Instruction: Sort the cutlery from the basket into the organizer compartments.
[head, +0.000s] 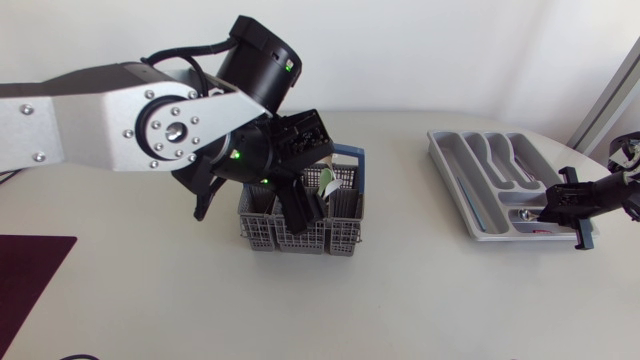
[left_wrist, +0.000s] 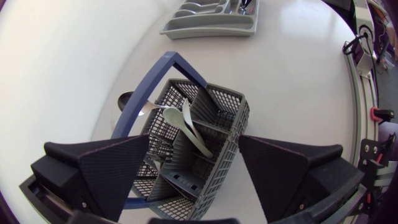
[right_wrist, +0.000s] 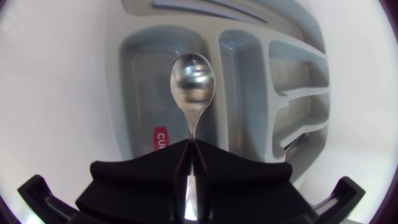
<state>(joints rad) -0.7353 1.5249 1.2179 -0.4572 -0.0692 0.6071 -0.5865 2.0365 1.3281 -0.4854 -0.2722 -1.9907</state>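
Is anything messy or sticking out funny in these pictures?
Yes, one thing: a metal spoon pokes out sideways over the basket rim, its bowl hanging outside past the blue handle, while the pale spoon leans inside. Nothing looks spilled or broken.

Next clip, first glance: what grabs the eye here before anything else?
First, the right gripper, shut on a metal spoon whose bowl hangs over a wide compartment of the grey organizer. Then the bulky left arm over the table's middle, with the left gripper open above the grey cutlery basket, in which a white spoon leans.
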